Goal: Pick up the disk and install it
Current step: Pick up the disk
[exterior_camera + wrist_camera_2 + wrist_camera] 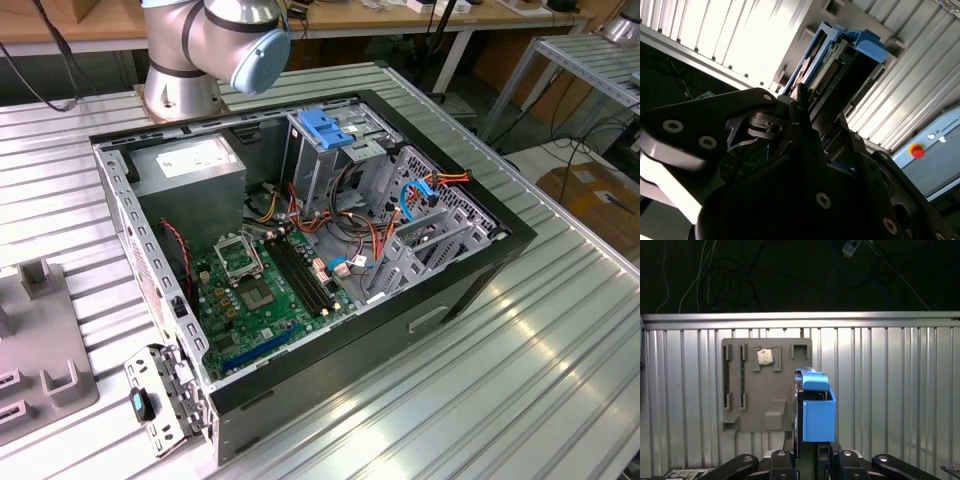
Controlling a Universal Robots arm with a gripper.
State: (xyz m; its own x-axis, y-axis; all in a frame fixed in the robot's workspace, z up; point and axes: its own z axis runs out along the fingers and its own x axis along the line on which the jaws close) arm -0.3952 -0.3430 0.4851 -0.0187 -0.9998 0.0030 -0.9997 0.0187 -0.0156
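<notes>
One risk: gripper point(807, 456) straddles the disk point(818, 412), which is held well above the grey tray in the first wrist view. The claw is clamped. A skewed or shallow bite would likely let it tilt.

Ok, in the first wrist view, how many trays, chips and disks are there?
Grey plastic holder tray with slots: 1
Small square silver chip: 1
Grey metal disk in bright blue plastic rails: 1
Total: 3
</notes>
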